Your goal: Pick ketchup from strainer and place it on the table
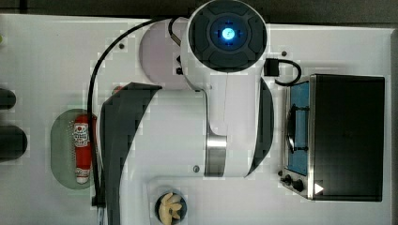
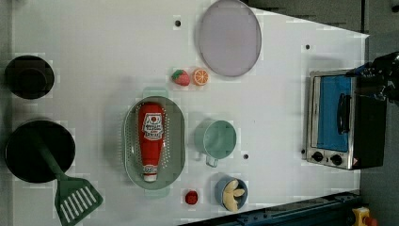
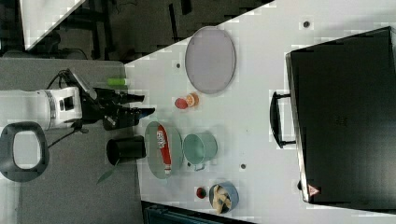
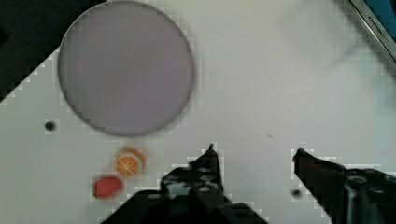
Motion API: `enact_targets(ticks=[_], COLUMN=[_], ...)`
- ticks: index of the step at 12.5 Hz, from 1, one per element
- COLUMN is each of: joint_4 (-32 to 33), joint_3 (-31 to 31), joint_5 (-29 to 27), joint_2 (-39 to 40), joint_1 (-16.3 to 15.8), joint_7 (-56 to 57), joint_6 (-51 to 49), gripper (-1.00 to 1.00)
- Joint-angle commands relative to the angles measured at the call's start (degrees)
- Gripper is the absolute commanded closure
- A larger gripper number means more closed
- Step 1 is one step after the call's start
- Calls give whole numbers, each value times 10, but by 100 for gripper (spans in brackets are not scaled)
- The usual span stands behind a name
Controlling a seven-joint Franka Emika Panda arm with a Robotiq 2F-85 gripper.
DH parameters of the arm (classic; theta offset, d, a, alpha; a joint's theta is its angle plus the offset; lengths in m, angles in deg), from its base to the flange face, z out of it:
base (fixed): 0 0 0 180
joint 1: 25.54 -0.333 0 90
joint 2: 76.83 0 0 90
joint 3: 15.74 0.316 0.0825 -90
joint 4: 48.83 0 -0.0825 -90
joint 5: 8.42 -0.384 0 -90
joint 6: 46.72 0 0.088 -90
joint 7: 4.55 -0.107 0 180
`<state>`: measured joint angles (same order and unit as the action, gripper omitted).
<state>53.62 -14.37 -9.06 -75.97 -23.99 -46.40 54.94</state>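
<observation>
The ketchup point(image 2: 151, 139), a red squeeze bottle with a white label and white cap, lies lengthwise in the pale green strainer point(image 2: 176, 141) on the white table point(image 2: 94, 47). The top view shows the ketchup point(image 1: 82, 147) in the strainer point(image 1: 63, 145) just to the left of the arm. My gripper point(image 4: 255, 150) is open, with nothing but bare table between its black fingers. In the right view the gripper point(image 3: 142, 104) hangs well clear of the ketchup point(image 3: 163, 148) and the strainer point(image 3: 152, 154).
A teal cup point(image 2: 216, 139) stands beside the strainer. A strawberry point(image 2: 180, 77), an orange slice point(image 2: 201, 76) and a grey-lilac plate point(image 2: 229, 37) lie beyond it. A toaster oven point(image 2: 339, 120), a bowl of chips point(image 2: 231, 193), black pots point(image 2: 29, 76) and a green spatula point(image 2: 75, 200) ring the table.
</observation>
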Motion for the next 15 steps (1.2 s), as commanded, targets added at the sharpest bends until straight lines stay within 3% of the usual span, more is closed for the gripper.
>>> enact_targets(ticks=[1,3,7,15], joint_4=[60,60,60,61], joint_3=[35,46,109,308], joint_5=[-12,-14,-14,-13], joint_2=[-158,-156,-139,-58], joint_1=[58,53,32,9], joint_7=[-41,-41,-41,-42], joint_6=[-103,-102,-78,42], gripper=[-59,-100,-100,-100])
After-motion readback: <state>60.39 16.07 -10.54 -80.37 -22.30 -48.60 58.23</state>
